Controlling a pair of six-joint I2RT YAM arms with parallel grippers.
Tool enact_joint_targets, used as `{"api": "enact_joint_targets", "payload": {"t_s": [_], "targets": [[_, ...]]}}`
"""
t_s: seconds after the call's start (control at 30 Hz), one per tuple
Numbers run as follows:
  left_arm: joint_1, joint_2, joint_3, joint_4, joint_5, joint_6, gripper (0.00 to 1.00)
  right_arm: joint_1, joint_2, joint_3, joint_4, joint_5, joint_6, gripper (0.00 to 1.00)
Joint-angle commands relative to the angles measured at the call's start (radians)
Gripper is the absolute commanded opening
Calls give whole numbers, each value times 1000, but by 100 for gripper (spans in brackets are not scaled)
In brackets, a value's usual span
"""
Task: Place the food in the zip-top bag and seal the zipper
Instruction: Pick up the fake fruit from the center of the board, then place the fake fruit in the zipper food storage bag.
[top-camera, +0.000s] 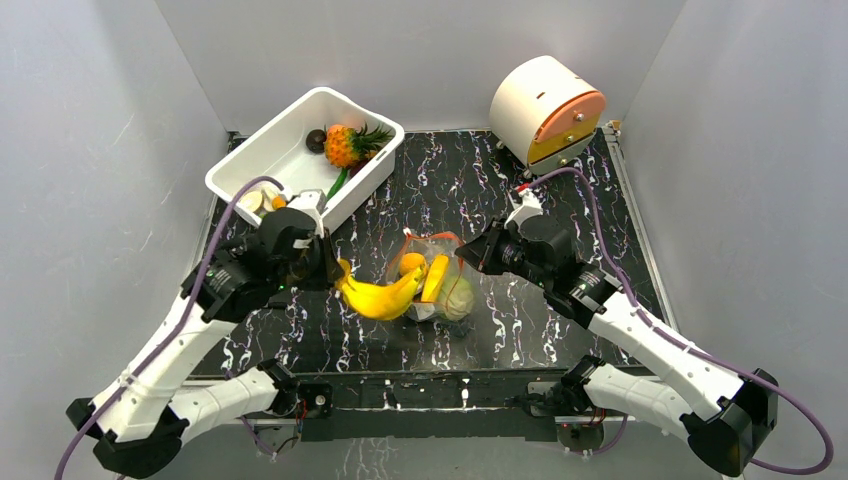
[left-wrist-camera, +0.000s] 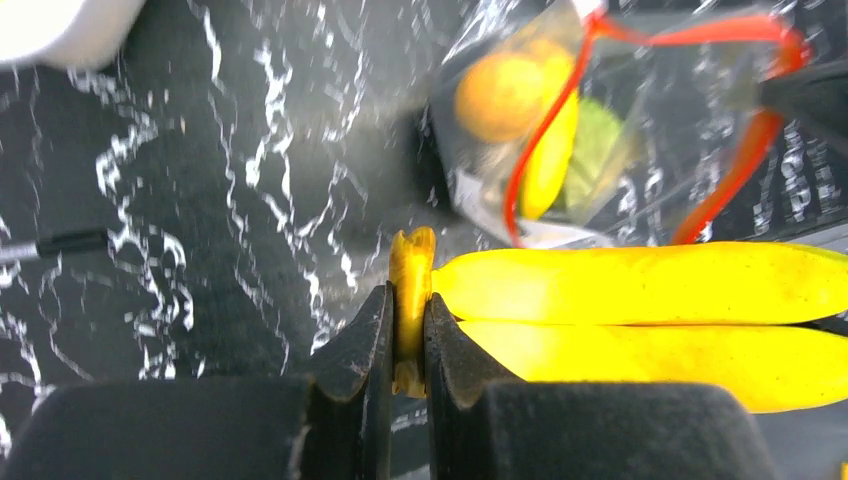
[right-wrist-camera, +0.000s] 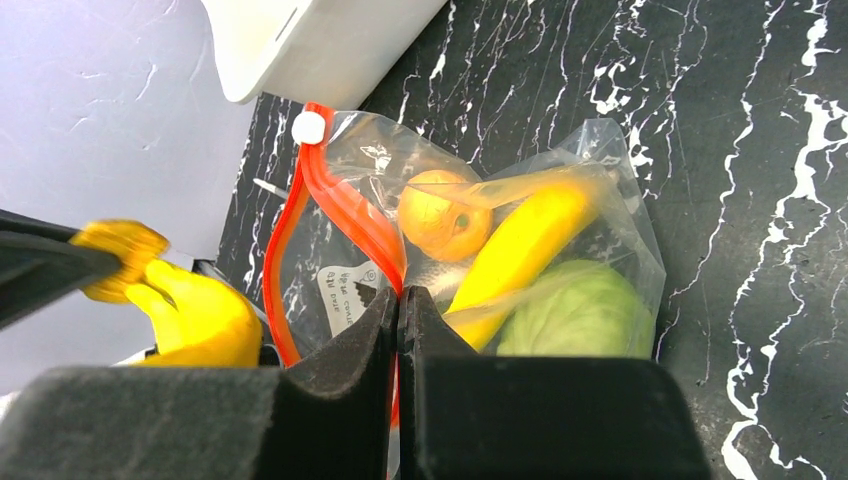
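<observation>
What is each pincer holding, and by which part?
Left pincer: the bananas, by the stem end. Right pincer: the zip-top bag, by its red zipper at the mouth.

Two arms: left arm (top-camera: 170, 345), right arm (top-camera: 640, 335). Two grippers: left gripper (left-wrist-camera: 408, 298), right gripper (right-wrist-camera: 400, 296). One table (top-camera: 560, 200). One bag (right-wrist-camera: 380, 160), centre of the top view, with one red zipper (right-wrist-camera: 350, 212) and one white slider (right-wrist-camera: 308, 127). Three foods inside it: one orange (right-wrist-camera: 440, 215), one banana (right-wrist-camera: 530, 235), one green round fruit (right-wrist-camera: 580, 315). One banana bunch (left-wrist-camera: 640, 290) outside the bag, two bananas in it. One tub (top-camera: 372, 183), upper left. In it: one pineapple (top-camera: 345, 145), one dark round piece (top-camera: 316, 140), plus small pieces (top-camera: 256, 200) at its lower-left end, count unclear. One white-and-orange drum (top-camera: 545, 108), upper right.
</observation>
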Motion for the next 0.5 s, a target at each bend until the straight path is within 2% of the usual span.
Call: {"api": "enact_joint_targets", "payload": {"t_s": [0.0,0.13,0.23,0.37,0.47], "targets": [[-3,-41,70,159,-35,125,0,-4,-9,46,22,-44,6,0],[-3,-78,27,379,12,434,0,-5,8,79,19,-72,-19,0],[-3,-133,-59,560,89,665,0,-4,22,96,14,-92,-23,0],[-3,-175,-161,785,177,768,0,-4,39,128,7,-123,-15,0],[-2,-145,-156,835,275,794,0,-4,42,150,-2,-127,-5,0]]}}
